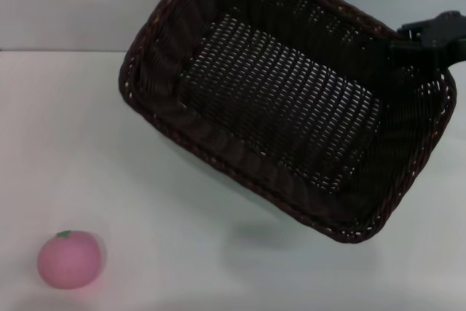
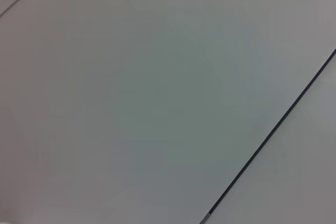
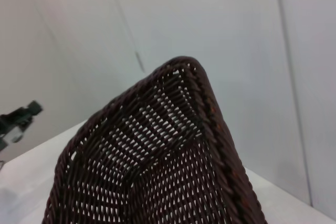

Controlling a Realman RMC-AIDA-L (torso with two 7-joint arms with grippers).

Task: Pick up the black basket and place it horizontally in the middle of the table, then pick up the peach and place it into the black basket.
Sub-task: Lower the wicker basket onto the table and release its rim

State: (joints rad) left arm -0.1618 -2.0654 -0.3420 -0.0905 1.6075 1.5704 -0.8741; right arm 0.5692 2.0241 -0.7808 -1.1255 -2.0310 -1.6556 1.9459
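Black basket [image 1: 291,100]: woven wicker, rounded corners, tilting above the white table [image 1: 145,180].
Right gripper [image 1: 426,38]: clamping its braided rim.
Peach [image 1: 69,258]: smooth, round, sitting apart.

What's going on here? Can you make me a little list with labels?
basket: black basket, tilted and off the table, its shadow beneath
holder: right gripper at the basket's far right rim
peach: pink peach on the table, near left, apart from the basket
table: white table
left arm: out of the head view; its wrist view shows only a plain pale surface
peach in basket: not yet
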